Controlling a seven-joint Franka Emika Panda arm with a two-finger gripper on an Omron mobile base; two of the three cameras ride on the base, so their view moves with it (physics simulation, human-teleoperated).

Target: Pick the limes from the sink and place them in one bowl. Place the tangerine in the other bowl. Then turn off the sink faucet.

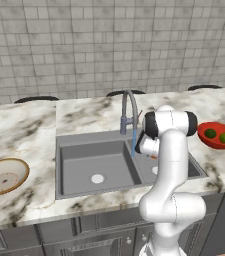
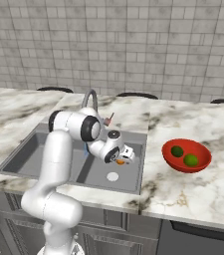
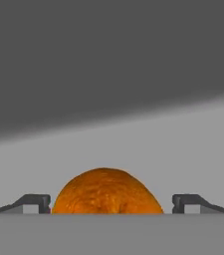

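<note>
In the hand view the orange tangerine sits low between my two fingertips, a narrow gap showing on each side. My gripper is open around it, low in the right basin of the grey sink. Both green limes lie in the red bowl on the counter to the right. The tan bowl with the pale inside stands on the counter left of the sink. The gooseneck faucet rises behind the sink, and a thin blue stream falls from its spout.
A marble counter surrounds the sink, with a tiled wall behind it. My white arm stands in front of the right basin. A round white drain marks the floor of the left basin.
</note>
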